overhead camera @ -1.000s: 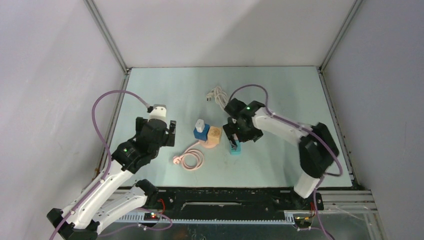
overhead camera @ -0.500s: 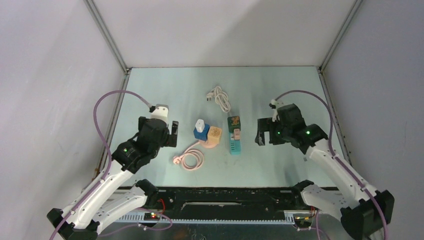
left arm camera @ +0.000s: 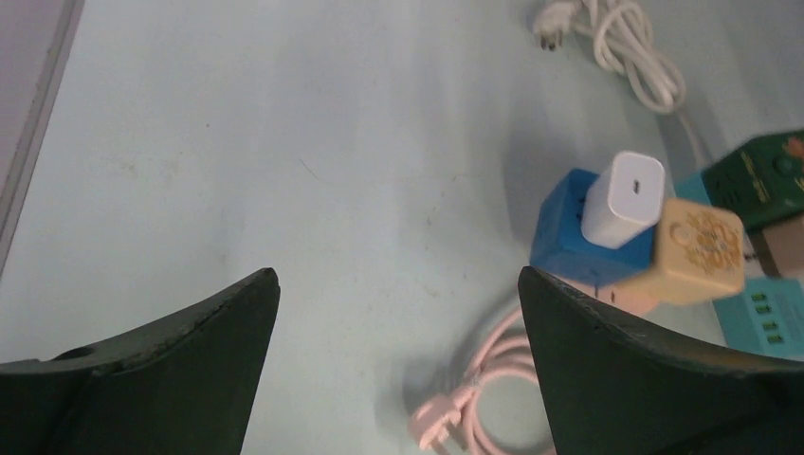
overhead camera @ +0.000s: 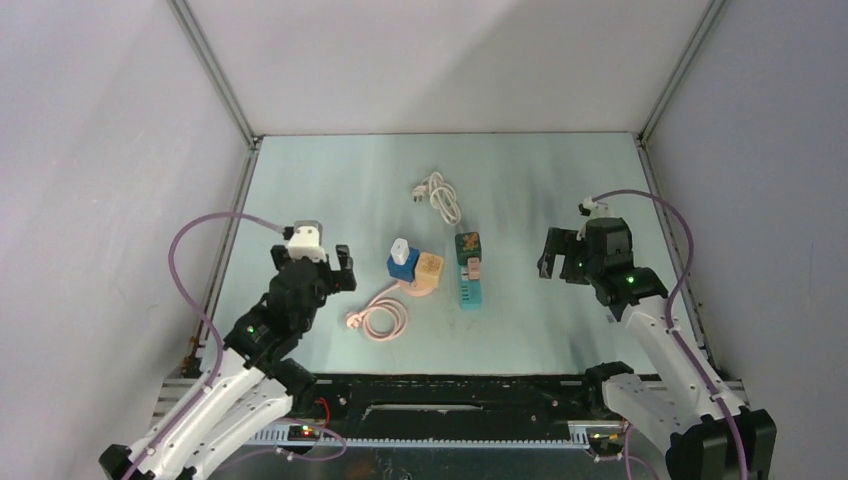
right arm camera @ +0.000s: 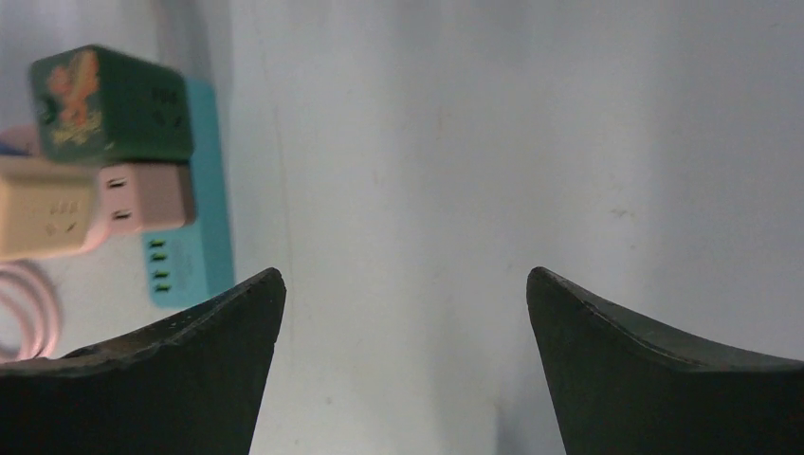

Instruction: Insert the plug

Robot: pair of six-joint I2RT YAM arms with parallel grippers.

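Ahead of the left gripper and off to its right, we see a blue cube socket with a white charger standing plugged into its top. A tan cube adapter touches the blue cube on the side away from the gripper. Nearer the gripper, on that same right side, a pink cable lies coiled flat. Well beyond the cubes, farther ahead, a white cable sits loosely bundled on the pale green table.
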